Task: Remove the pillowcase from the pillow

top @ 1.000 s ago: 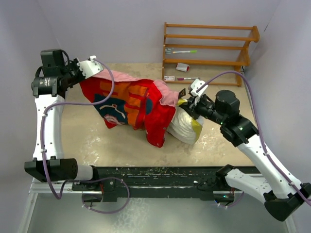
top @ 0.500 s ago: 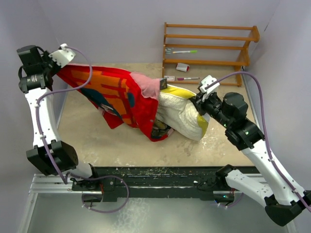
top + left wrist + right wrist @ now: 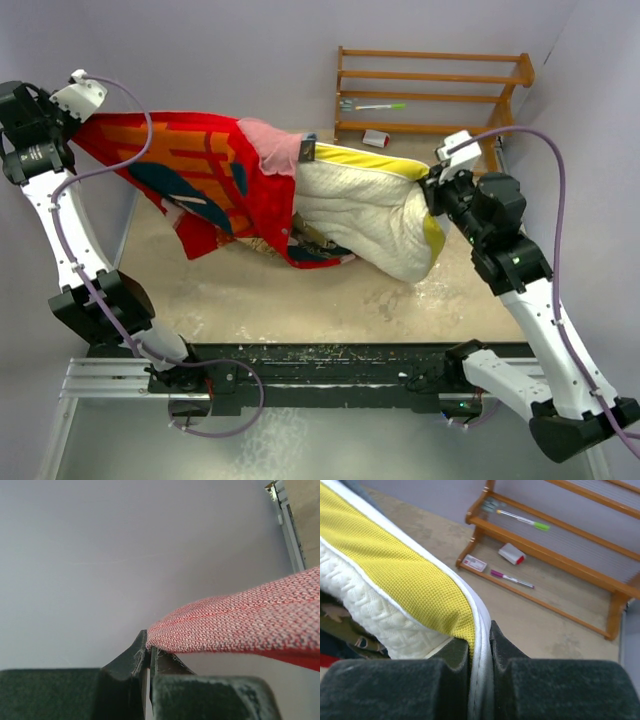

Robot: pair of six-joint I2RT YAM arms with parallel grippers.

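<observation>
Both pincers are pinched tight: the left pincer [image 3: 150, 647] on an edge of the red pillowcase [image 3: 200, 165], the right pincer [image 3: 480, 630] on the yellow-banded edge of the pillow [image 3: 370, 215], stretched between them over the surface [image 3: 300, 295]. Either thin grip may slip under tension, I judge. Fabric hides how much pillow sits inside.

1. Pillowcase [image 3: 200, 175]: red with orange and dark print, pink inside; stretched taut to the left, open end covering the pillow's left end.
2. Pillow [image 3: 370, 205]: cream, quilted, yellow edge band; mostly exposed.
</observation>
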